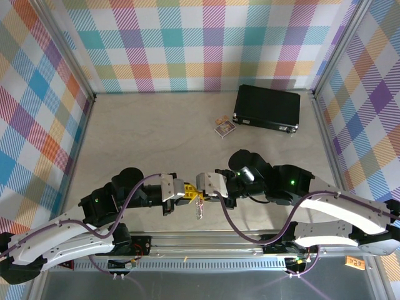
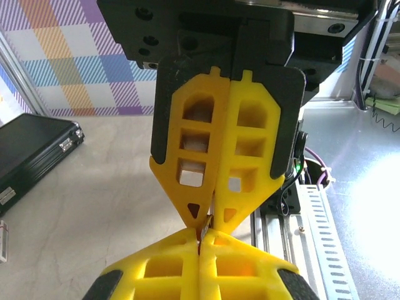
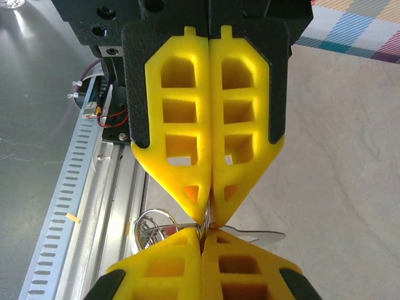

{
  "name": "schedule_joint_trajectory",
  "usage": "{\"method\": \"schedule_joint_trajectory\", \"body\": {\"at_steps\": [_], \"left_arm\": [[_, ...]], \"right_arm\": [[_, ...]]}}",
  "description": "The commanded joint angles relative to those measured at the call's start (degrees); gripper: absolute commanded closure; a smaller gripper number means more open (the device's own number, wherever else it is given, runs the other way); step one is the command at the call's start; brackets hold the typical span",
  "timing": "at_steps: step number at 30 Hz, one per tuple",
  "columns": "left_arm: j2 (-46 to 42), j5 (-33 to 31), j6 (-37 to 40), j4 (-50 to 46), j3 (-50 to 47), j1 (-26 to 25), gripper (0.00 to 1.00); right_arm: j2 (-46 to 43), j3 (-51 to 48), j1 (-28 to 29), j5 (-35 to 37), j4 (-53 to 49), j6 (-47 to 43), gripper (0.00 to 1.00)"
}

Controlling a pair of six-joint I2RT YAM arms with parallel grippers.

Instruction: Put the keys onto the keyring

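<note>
Two end effectors are meeting tip to tip over the near edge of the counter [image 1: 156,144], beside the rail [image 1: 212,240], leaving the far left of the counter open. One case [image 1: 267,107] and one card packet [image 1: 224,127] are lying far right. One keyring [image 1: 199,210] is dangling below the tips. The right end effector [image 3: 209,215] is clenching its wire; the right wrist view is showing its coils and one key [image 3: 262,236] sticking out rightwards. The left end effector [image 2: 204,220] is clenching too, its catch hidden.
</note>
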Motion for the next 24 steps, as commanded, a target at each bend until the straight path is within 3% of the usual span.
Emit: {"method": "schedule_joint_trajectory", "body": {"at_steps": [1, 4, 10, 24], "left_arm": [[-1.03, -3.19, -1.34, 4.27, -0.10, 0.28, 1.00], [-2.68, -2.43, -4.35, 10.57, -2.88, 0.28, 1.00], [-3.88, 0.71, -9.22, 20.64, -6.25, 0.28, 1.00], [-3.62, 7.17, -16.62, 37.14, -12.30, 0.28, 1.00]], "right_arm": [[-1.92, 0.70, 0.62, -4.18, 1.65, 0.32, 1.00], [-2.98, -1.29, 0.62, -3.41, 4.76, 1.79, 0.98], [-6.19, -7.32, 0.62, -5.06, 13.70, 5.13, 0.79], [-11.78, -12.18, 0.51, -5.16, 21.22, 5.87, 0.86]]}}
